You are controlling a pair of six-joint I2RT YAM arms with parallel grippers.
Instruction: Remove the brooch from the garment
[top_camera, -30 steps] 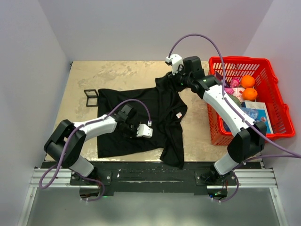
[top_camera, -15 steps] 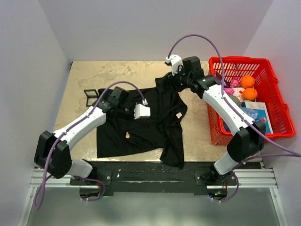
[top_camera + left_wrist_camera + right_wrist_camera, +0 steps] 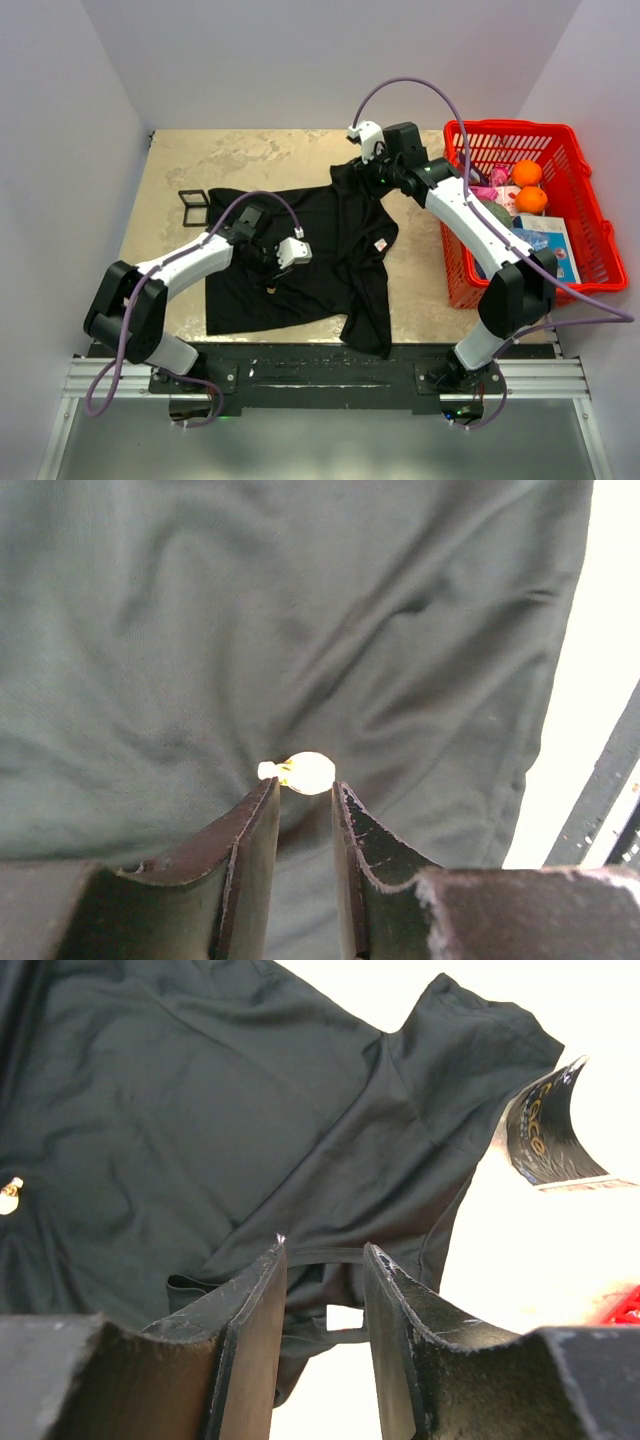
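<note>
The garment point(image 3: 330, 225) is a black T-shirt spread flat in the middle of the table. The brooch point(image 3: 271, 288), a tiny pale-golden speck, is on its lower left part. My left gripper point(image 3: 277, 268) hovers right over it. In the left wrist view the brooch point(image 3: 305, 773) glows just past the fingertips, and the left gripper point(image 3: 305, 788) is open by a narrow gap with nothing between the pads. My right gripper point(image 3: 372, 172) is high above the shirt's far sleeve. It is open point(image 3: 325, 1252), and the collar band point(image 3: 325, 1257) runs across well below its tips.
A red basket point(image 3: 590, 215) holding oranges point(image 3: 527, 172) and packets stands at the right. A black square frame point(image 3: 193, 207) lies left of the shirt. The shirt's white-and-red label point(image 3: 381, 245) shows near its right side. A printed booklet point(image 3: 545, 1125) lies beyond the sleeve.
The left arm swung up and away from the brooch, then came back down over it, and its jaws have parted. The right arm has barely moved.
</note>
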